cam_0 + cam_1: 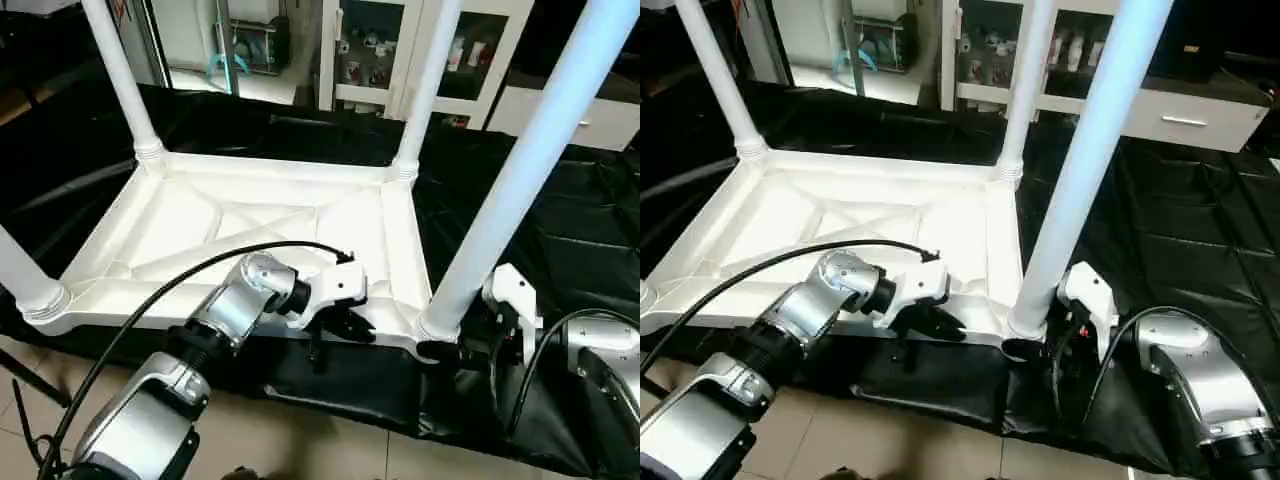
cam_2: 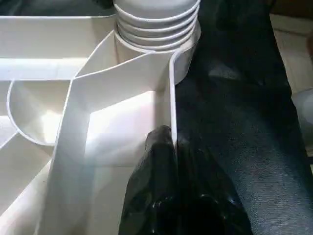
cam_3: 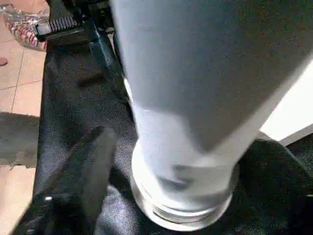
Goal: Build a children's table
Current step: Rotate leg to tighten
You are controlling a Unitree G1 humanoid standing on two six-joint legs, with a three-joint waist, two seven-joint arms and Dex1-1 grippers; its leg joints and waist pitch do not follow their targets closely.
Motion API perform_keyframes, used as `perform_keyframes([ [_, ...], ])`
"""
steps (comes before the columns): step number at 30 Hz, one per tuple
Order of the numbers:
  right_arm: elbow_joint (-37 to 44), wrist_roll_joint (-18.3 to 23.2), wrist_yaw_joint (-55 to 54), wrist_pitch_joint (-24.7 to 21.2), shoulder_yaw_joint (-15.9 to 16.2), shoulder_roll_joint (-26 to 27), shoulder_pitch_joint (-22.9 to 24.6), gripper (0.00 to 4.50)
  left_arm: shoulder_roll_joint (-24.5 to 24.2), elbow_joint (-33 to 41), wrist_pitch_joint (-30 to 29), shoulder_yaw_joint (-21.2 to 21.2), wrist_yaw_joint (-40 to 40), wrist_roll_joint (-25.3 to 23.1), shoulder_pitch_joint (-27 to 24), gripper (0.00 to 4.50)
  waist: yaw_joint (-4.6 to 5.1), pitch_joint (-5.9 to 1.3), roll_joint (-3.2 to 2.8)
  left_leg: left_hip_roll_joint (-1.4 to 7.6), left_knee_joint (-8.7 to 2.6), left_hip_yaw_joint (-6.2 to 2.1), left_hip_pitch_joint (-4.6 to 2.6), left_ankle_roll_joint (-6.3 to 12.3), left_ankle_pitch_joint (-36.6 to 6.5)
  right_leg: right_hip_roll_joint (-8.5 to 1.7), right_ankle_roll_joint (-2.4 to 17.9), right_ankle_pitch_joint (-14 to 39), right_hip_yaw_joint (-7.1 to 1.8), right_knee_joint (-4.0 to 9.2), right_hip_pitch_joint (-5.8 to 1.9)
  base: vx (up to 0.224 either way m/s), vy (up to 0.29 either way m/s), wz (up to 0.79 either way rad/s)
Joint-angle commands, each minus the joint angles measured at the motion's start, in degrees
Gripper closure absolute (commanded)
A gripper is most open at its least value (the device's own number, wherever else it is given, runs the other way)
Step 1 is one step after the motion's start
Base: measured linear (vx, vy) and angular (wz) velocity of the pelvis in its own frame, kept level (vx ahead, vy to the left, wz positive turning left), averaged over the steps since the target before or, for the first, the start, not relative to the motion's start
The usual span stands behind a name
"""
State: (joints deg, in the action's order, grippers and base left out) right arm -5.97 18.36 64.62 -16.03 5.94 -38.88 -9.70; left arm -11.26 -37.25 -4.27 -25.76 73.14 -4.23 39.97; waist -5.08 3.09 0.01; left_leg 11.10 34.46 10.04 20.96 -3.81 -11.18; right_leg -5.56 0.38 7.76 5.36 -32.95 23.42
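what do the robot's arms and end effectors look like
Both forearms are rounded silver metal with dark joint rings. Each carries a white plastic wrist housing ending in two black fingers: left end effector, right end effector. A black cable loops to each wrist.

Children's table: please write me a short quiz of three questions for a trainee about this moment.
1. True or false: the tabletop lies with its ribbed underside facing up.
2. How many legs stand in its corner sockets? A) two B) three C) four
3. Fill in: the left end effector is closed on the tabletop's near ____.

Key: 1 true; 2 C; 3 rim.
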Motion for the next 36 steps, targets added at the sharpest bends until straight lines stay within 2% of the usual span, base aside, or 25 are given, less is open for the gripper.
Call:
perform_keyframes([
  [1, -0.4, 0.1, 1.6, 0.2, 0.5, -0.2, -0.8, 1.03, 0.5, 1.8, 0.0, -0.6, 0.7, 0.3, 0.1, 4.50, 0.21, -3.66, 1.36, 2.31, -4.49, -0.45, -0.44, 4.83, -13.5, -3.52, 9.1, 25.6, -2.48, 4.69, -2.63, 0.000, 0.000, 0.00],
  [9, -0.8, -0.6, 2.3, 1.0, 1.0, -0.5, -0.5, 1.73, 0.6, 1.5, -0.3, -0.6, 0.7, 0.2, 0.4, 4.50, 0.18, -3.75, 1.23, 2.27, -4.45, -0.44, -0.36, 4.80, -13.2, -3.49, 9.7, 24.1, -2.45, 4.47, -2.87, 0.000, 0.000, 0.00],
  [18, -1.5, -1.5, 2.4, 1.7, 1.6, -0.2, 0.1, 1.92, 0.6, 1.8, -0.9, -0.6, 0.7, 0.1, 0.4, 4.50, 0.24, -3.70, 1.18, 2.28, -4.47, -0.45, -0.40, 4.68, -13.7, -3.45, 9.8, 24.4, -2.42, 4.54, -2.85, 0.000, 0.000, 0.00],
  [20, -4.0, -2.4, -3.0, 0.7, 0.8, 2.7, -0.8, 1.92, 1.6, 0.9, -1.8, 0.6, -1.5, 0.5, 0.9, 4.50, 0.28, -3.70, 1.05, 2.31, -4.49, -0.47, -0.44, 4.56, -13.6, -3.45, 9.9, 24.3, -2.45, 4.51, -2.79, 0.000, 0.000, 0.00],
  [21, -5.0, -2.7, -5.2, 0.1, 0.3, 3.9, -1.2, 1.92, 2.1, 0.4, -2.3, 1.1, -2.6, 0.6, 1.1, 4.50, 0.51, -3.59, 1.00, 2.23, -4.56, -0.50, -0.31, 4.23, -14.4, -3.44, 9.8, 25.2, -2.34, 4.69, -2.77, 0.000, 0.000, 0.00],
  [25, -6.7, -3.0, -8.7, -1.5, -0.3, 5.8, -2.0, 1.93, 3.0, -0.5, -3.2, 1.9, -4.5, 0.7, 1.6, 4.50, 1.37, -3.38, 1.18, 1.84, -4.55, -0.64, -0.57, 3.28, -17.2, -3.29, 7.4, 31.2, -1.96, 5.56, -2.52, 0.000, 0.000, 0.00],
  [26, -8.7, -3.4, -13.0, -3.9, -0.8, 8.2, -3.3, 1.93, 4.2, -2.2, -4.5, 2.9, -7.3, 0.7, 2.6, 4.50, 1.49, -3.41, 1.08, 1.84, -4.54, -0.72, -0.62, 3.11, -17.5, -3.32, 7.1, 31.8, -1.88, 5.62, -2.57, 0.000, 0.000, 0.00],
  [28, -11.8, -3.5, -21.2, -8.3, -1.9, 13.7, -5.9, 1.93, 6.8, -5.6, -7.0, 4.9, -14.2, 0.4, 4.5, 4.50, 2.72, -3.31, 1.21, 1.37, -4.29, -0.94, -0.43, 2.24, -19.0, -3.10, 6.0, 35.5, -1.19, 5.91, -2.27, 0.000, 0.000, 0.00],
  [29, -13.6, -4.5, -26.0, -9.1, -2.2, 16.8, -7.6, 1.93, 8.5, -7.5, -9.1, 6.1, -18.6, 0.4, 5.8, 4.50, 2.96, -3.33, 1.27, 1.30, -4.24, -1.09, -0.38, 1.73, -19.2, -3.10, 5.3, 36.5, -0.93, 6.14, -2.42, 0.000, 0.000, 0.00],
  [30, -15.3, -5.3, -30.5, -9.4, -2.7, 19.4, -9.1, 1.93, 9.9, -9.3, -10.8, 7.2, -22.6, 0.2, 7.0, 4.50, 3.71, -3.35, 1.23, 1.27, -4.28, -1.40, -0.18, 1.15, -19.6, -3.19, 4.7, 37.0, -0.72, 6.25, -2.50, 0.000, 0.000, 0.00],
  [31, -17.5, -6.8, -35.6, -9.0, -3.1, 22.0, -10.8, 1.94, 11.2, -11.0, -12.1, 8.1, -26.7, 0.0, 8.1, 4.50, 4.18, -3.50, 1.07, 1.39, -4.34, -1.69, 0.06, 0.59, -20.0, -3.35, 4.3, 37.1, -0.45, 6.28, -2.70, 0.000, 0.000, 0.00],
  [32, -17.5, -6.8, -35.6, -9.0, -3.1, 22.0, -10.8, 1.94, 11.2, -11.0, -12.1, 8.1, -26.7, 0.0, 8.1, 4.50, 4.54, -3.55, 0.98, 1.35, -4.30, -1.77, 0.06, 0.39, -20.4, -3.34, 4.3, 36.8, -0.32, 6.30, -2.64, 0.000, 0.000, 0.00],
  [33, -21.1, -8.7, -42.6, -7.4, -3.7, 25.3, -13.1, 1.94, 13.0, -13.6, -12.7, 9.6, -33.5, -0.2, 9.8, 4.50, 5.12, -3.67, 0.87, 1.29, -4.36, -1.88, 0.19, 0.55, -20.5, -3.42, 4.3, 35.7, -0.14, 6.54, -2.86, 0.000, 0.000, 0.00],
  [34, -21.2, -8.8, -42.8, -7.3, -3.7, 25.4, -13.1, 1.94, 13.1, -13.7, -12.7, 9.7, -33.7, -0.2, 9.9, 4.50, 5.28, -3.65, 0.87, 1.35, -4.42, -1.95, 0.09, 0.64, -20.7, -3.42, 4.4, 35.2, -0.04, 6.67, -2.86, 0.000, 0.000, 0.00],
  [36, -28.2, -9.9, -54.1, -3.8, -5.5, 31.3, -17.3, 1.94, 15.6, -17.4, -10.5, 11.3, -42.6, -0.5, 12.6, 4.50, 5.69, -3.66, 0.71, 1.27, -4.38, -1.61, -0.42, 1.72, -21.3, -3.33, 5.6, 32.9, -0.05, 7.10, -2.51, 0.000, 0.000, 0.00],
])
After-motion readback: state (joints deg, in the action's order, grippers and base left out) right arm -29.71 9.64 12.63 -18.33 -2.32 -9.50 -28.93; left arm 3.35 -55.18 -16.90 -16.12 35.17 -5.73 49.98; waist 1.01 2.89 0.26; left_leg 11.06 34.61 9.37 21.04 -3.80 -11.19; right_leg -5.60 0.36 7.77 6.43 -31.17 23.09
